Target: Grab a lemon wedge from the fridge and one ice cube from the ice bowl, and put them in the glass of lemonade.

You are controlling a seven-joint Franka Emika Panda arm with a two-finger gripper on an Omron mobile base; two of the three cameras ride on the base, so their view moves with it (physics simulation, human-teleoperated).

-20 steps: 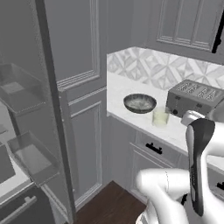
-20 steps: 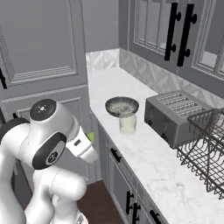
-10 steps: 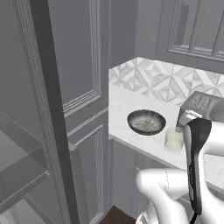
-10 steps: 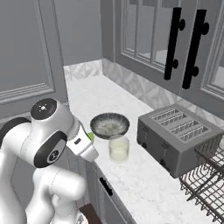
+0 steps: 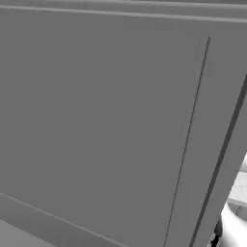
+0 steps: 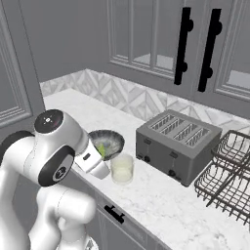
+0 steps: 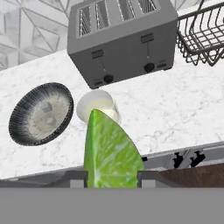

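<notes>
Jaws pinch the lemon wedge (image 7: 111, 151) tight, poised above the bench (image 6: 161, 195) edge, just short of the glass of lemonade (image 6: 122, 169). Since half a second ago my base has driven closer: the ice bowl (image 6: 107, 142) and toaster (image 6: 177, 144) loom larger, and a grey panel (image 5: 106, 120) now blocks my left camera.

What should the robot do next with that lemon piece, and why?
Probably carry the lemon wedge forward until it hangs over the glass of lemonade, then let go. The gripper has its jaws shut on the wedge, and the hand view shows the glass a little ahead of it on the counter, beside the ice bowl, so it is not above the glass yet.
</notes>
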